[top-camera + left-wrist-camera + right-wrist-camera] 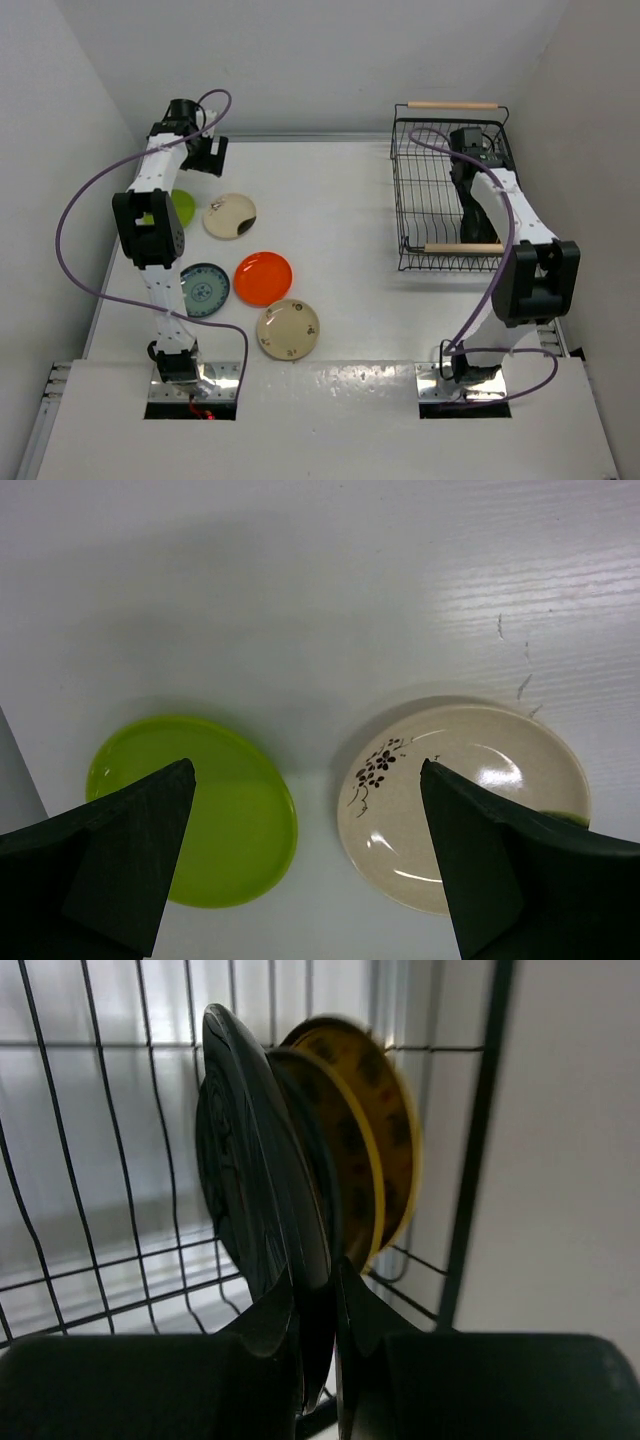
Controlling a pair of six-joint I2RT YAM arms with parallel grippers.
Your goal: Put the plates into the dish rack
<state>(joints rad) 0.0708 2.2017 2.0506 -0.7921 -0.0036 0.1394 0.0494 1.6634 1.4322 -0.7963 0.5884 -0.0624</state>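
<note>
My right gripper [318, 1295] is clamped on the lower rim of a glossy black round plate [250, 1180]. The plate stands on edge directly ahead of the fingers, inside the rectangular black wire dish rack [478, 1160]. Just past it, to the gripper's right, two gold-brown patterned round plates [385, 1130] also stand on edge, close against it; I cannot tell whether they touch it. My left gripper [305, 770] hangs above the white table [300, 580] with its fingers spread wide and nothing between them. Under its left finger lies a lime green round shallow plate [235, 820]. Under its right finger lies a cream round plate with a dark floral sprig [470, 780]. Both lie flat, near each other but apart, with bare table below the gripper's centre. Behind this gripper, toward my bases, three more round plates lie flat: a teal patterned plate [204, 289], an orange-red plate [263, 278] just beside it, and a cream speckled plate [288, 329] nearest the bases. Contact among these three cannot be determined.
</note>
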